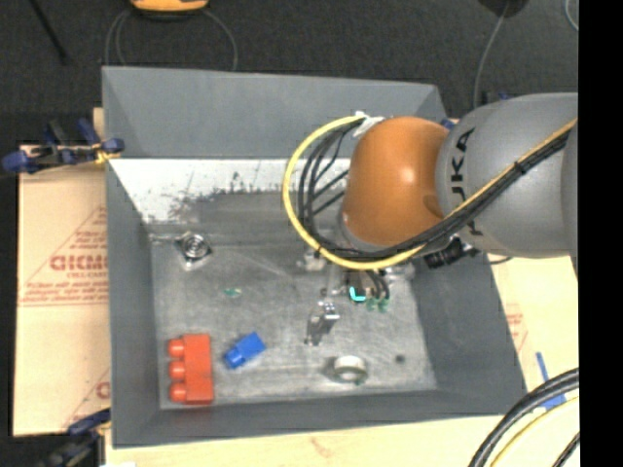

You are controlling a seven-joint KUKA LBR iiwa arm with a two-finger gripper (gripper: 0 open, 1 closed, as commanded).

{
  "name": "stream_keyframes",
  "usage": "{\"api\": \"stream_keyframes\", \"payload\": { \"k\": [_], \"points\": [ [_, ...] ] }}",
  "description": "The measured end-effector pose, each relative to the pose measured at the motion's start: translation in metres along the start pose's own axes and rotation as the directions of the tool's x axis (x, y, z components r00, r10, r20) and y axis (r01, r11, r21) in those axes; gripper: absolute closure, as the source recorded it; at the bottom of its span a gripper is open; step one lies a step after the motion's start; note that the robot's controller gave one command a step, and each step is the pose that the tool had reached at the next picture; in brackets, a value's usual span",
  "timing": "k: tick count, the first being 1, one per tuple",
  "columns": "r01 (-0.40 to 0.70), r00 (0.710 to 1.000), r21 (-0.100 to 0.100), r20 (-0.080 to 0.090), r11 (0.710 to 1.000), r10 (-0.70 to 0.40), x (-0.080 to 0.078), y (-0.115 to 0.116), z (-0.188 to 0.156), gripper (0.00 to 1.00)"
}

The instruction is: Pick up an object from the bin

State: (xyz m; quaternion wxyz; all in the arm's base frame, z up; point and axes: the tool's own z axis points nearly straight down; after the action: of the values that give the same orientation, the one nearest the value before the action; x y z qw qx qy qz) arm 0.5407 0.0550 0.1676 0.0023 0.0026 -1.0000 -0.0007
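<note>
Gripper (321, 321) hangs at lower centre, just above a silver ring (348, 368); how wide it's open, can't tell.

The wrist cover (389, 193) is a glossy orange dome, smooth and unmarked. Right of the cover the arm (521, 188) is a thick rounded link in plain light grey, bearing black lettering (458, 176) that reads "KUKA" in capitals along the edge next to the cover. A yellow cable (289, 188) loops round the cover's left and lower sides and runs on across the grey link. Black cables (316, 175) arc in a bundle just left of the cover, and a white cable (362, 118) shows at its top. Below the cover sit dark fittings with a small green light (368, 297), and lower-left the silvery metal gripper (319, 321).
</note>
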Motion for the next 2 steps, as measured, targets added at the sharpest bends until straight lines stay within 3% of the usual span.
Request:
{"api": "stream_keyframes", "payload": {
  "k": [1, 2],
  "points": [
    [0.071, 0.997, 0.003, 0.001, 0.997, -0.071, 0.058, 0.023, 0.016, 0.00],
    [0.038, 0.999, -0.001, 0.006, 0.999, -0.038, 0.013, 0.063, 0.088, 0.00]
  ]
}}
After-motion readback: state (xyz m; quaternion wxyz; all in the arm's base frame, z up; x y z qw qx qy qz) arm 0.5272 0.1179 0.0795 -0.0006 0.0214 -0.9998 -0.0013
